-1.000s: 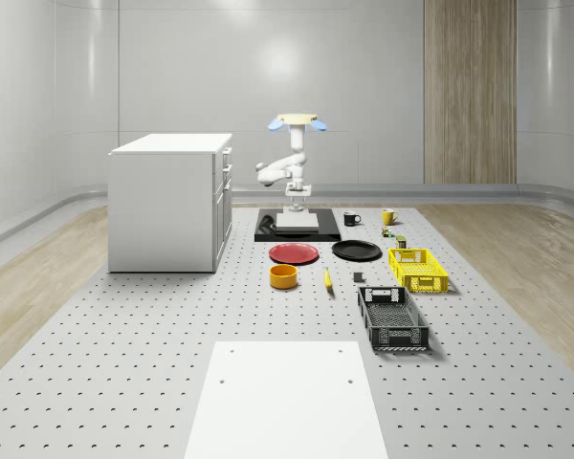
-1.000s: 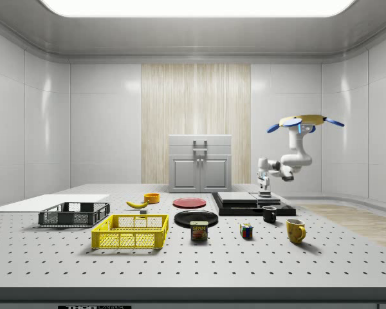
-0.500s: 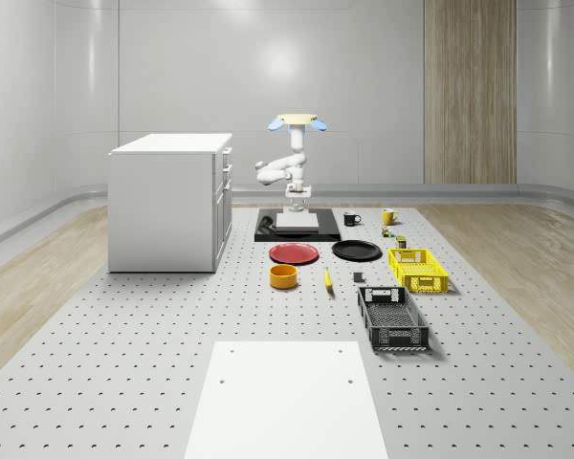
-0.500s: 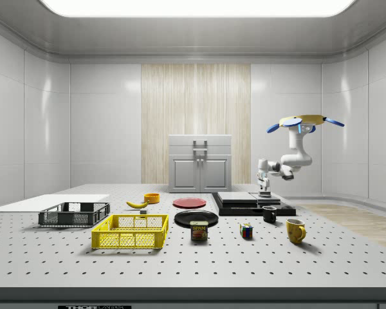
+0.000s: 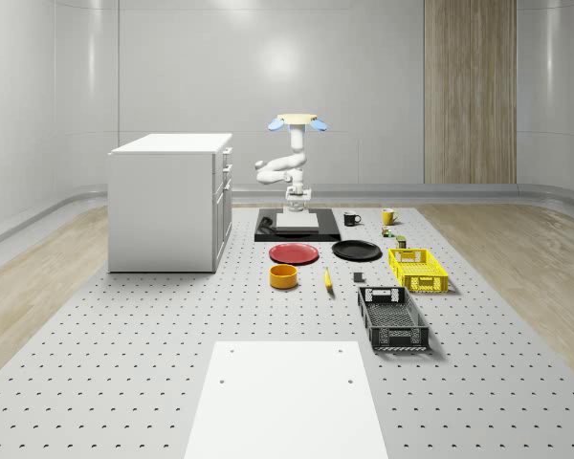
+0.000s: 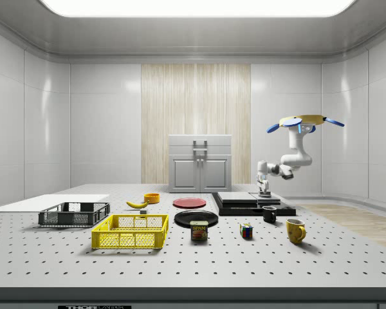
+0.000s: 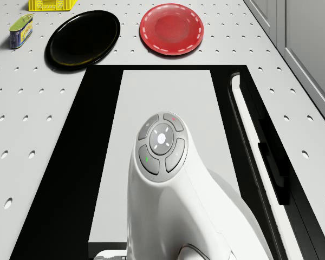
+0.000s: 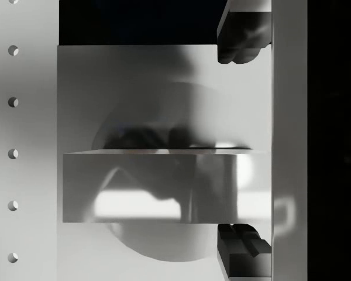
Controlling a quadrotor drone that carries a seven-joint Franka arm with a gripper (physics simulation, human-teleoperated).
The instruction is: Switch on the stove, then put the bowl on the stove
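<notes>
One broad grey perforated desk carries everything here. On it, toward the whole-scene view's left, stands a tall white cabinet with drawers. Just beside the cabinet, further back, lies the flat black stove with a pale grey cooking plate. I hover over the far end of that stove, my drone body with blue rotors in the air, my white arm folded down beneath it. My gripper hangs just above the stove's plate, pointing straight down. In the wrist view my two dark fingers stand apart, open, with a raised grey bar between them and the grey plate right below.

Nearer the camera in the whole-scene view sit a black mesh crate and a yellow mesh basket. A round red plate and a round black plate lie just in front of the stove. The small orange bowl rests on the desk in front of the red plate, well apart from the stove and from my gripper.
</notes>
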